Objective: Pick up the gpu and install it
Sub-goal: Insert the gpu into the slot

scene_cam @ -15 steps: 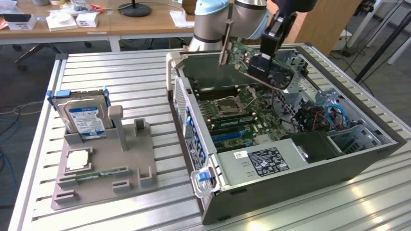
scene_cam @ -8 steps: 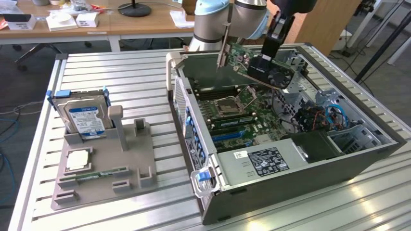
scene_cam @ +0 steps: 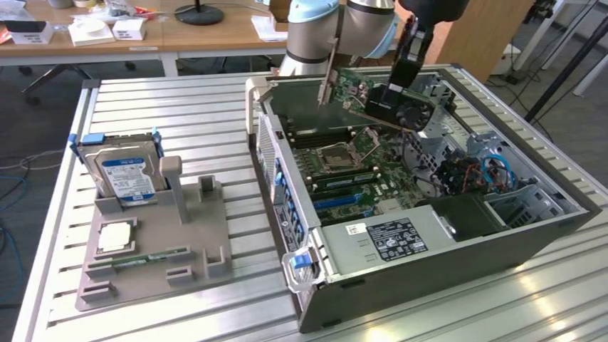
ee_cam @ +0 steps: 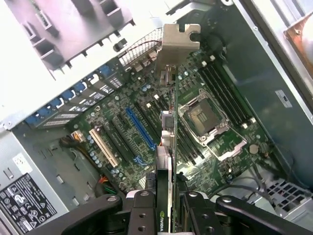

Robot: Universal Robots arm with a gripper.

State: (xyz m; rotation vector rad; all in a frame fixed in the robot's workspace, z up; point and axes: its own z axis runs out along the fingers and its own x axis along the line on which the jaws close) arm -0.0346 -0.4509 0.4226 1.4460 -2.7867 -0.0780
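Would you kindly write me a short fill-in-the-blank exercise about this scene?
1. The hand is shut on the ___.
2. The gpu hangs over the motherboard inside the open ___.
3. The hard drive standing in the grey holder has a ___ label.

Missing words: gpu; case; blue.

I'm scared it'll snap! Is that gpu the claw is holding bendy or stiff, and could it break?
Probably stiff: the gpu juts straight out of the claw without sagging. Likely fragile, since its green board carries bare little parts. Its black fan may add weight.
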